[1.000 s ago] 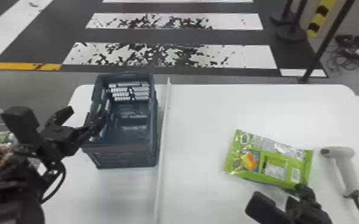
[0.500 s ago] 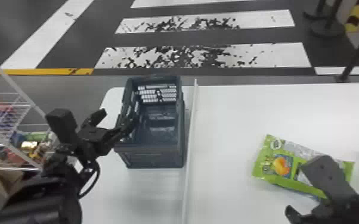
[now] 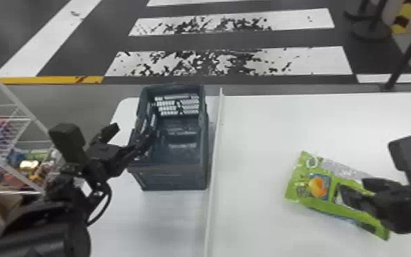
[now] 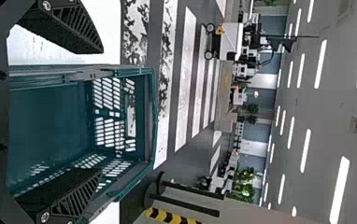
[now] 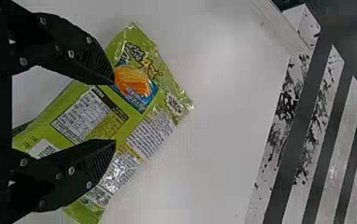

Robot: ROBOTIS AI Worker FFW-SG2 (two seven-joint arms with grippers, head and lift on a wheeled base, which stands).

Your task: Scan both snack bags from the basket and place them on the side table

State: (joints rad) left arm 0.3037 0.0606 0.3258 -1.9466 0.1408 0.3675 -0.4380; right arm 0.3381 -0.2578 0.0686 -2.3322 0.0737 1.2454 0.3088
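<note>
A green snack bag (image 3: 298, 188) lies flat on the white table, right of the divider. Over its right part is my right gripper (image 3: 353, 189). In the right wrist view the open right gripper (image 5: 115, 112) has its fingertips spread above the snack bag (image 5: 144, 133), which shows between and beyond them. My left gripper (image 3: 135, 133) is at the left wall of the dark basket (image 3: 174, 174). From the left wrist, the left gripper (image 4: 101, 112) stands open, fingers wide apart, with the basket (image 4: 46, 114) between and past them.
A thin raised divider (image 3: 215, 164) runs across the table (image 3: 259, 136) just right of the basket. At the far left stands a white wire rack (image 3: 13, 92) with goods. Beyond the table is striped floor, with a post (image 3: 406, 51) at the right.
The head view has turned left, so basket and bag sit farther right in it and the scanner has left it. My right gripper has moved over the bag; the left stays by the basket.
</note>
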